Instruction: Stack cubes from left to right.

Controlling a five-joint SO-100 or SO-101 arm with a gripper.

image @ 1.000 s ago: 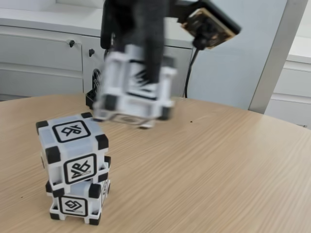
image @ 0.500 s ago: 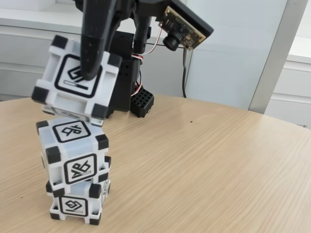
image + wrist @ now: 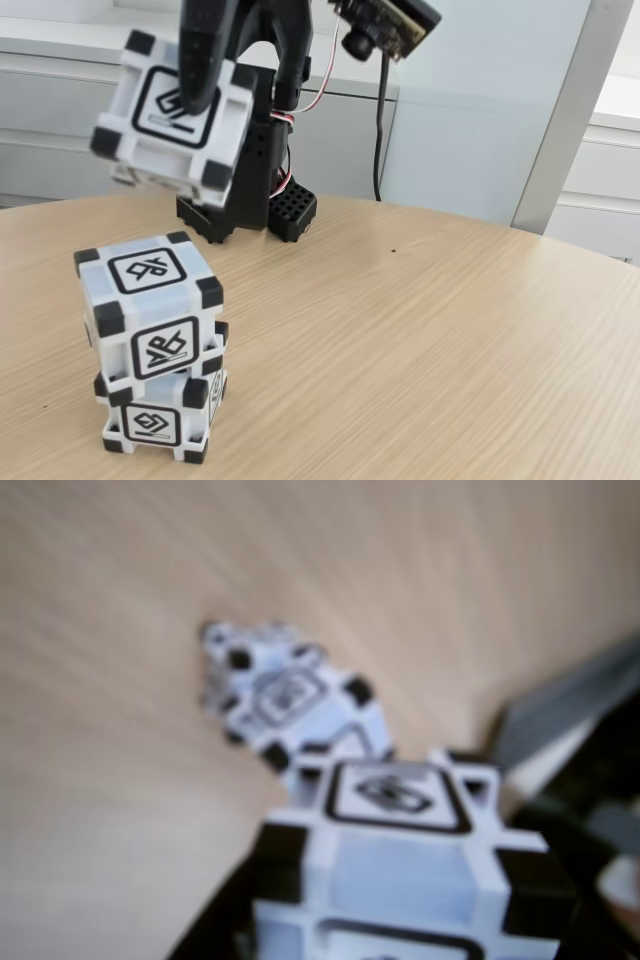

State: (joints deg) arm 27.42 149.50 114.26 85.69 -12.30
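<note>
gripper pinching third cube, tilted, in the air up-left in fixed view | two cubes sitting stacked at near left of bench: top cube on bottom cube | wrist view blurred: held cube hanging above stack

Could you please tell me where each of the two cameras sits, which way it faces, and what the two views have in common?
Fixed view: low at the table's near edge, looking across at the two-cube stack and cabinets; shows the arm, the gripper and the raised cube.
Wrist view: rides on the gripper, looking down past the held cube at the blurred stack; dark gripper parts flank the cube.
Shared: the held cube, the stack, the wooden table.
</note>
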